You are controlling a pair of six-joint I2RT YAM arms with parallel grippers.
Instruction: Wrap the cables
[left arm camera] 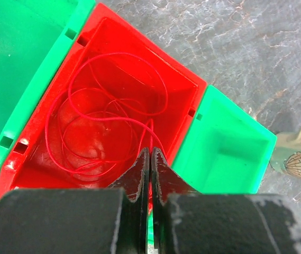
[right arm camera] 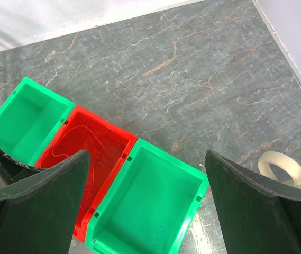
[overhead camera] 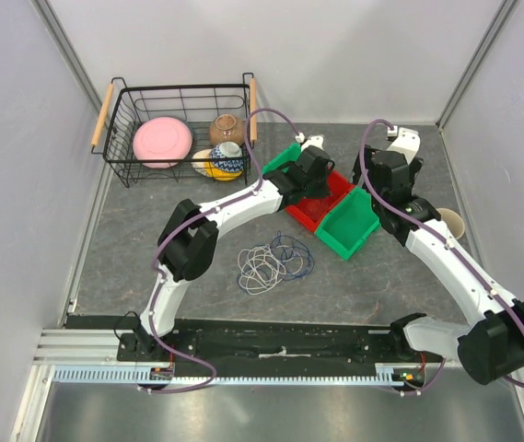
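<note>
A red cable (left arm camera: 102, 132) lies in loose loops inside the red bin (left arm camera: 190, 92), also seen in the right wrist view (right arm camera: 81, 145). My left gripper (left arm camera: 150, 151) is shut over that bin's near wall, and a strand of the red cable runs up into its fingertips. In the top view it (overhead camera: 317, 181) hangs over the red bin (overhead camera: 335, 189). White cable (overhead camera: 256, 268) and blue cable (overhead camera: 293, 250) lie in overlapping loops on the table. My right gripper (right arm camera: 146, 154) is wide open and empty above the right green bin (right arm camera: 150, 203).
A second green bin (right arm camera: 26, 121) sits on the other side of the red one; the three stand in a row (overhead camera: 354, 230). A wire basket (overhead camera: 119, 120) with a pink plate and bowls stands at the back left. A beige mug stands at the right.
</note>
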